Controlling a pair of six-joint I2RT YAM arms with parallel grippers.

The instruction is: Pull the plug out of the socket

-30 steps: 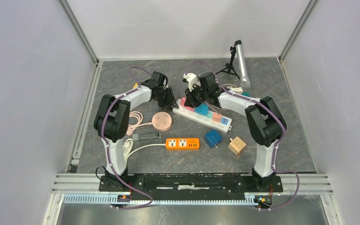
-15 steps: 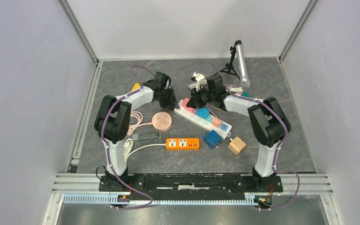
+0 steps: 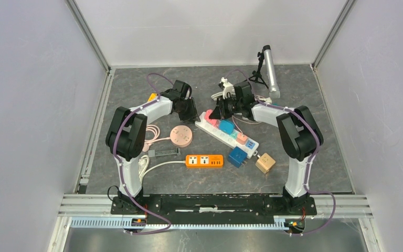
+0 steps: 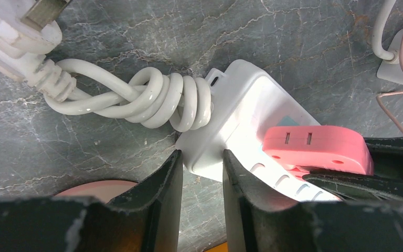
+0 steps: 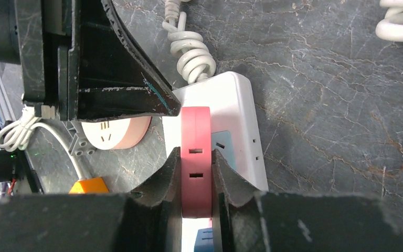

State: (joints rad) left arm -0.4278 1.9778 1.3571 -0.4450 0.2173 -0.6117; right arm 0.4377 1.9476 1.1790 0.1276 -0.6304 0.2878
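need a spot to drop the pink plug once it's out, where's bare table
Bare table right of the beige cube, and the strip between the orange power strip and the arm bases. Crowded around the white power strip.

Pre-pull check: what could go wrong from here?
1. The left claw straddles just the end corner of the white strip; a weak hold could let the strip lift with the pink plug.
2. The right claw is clamped on the plug close beside the left claw; pulling might bump them.
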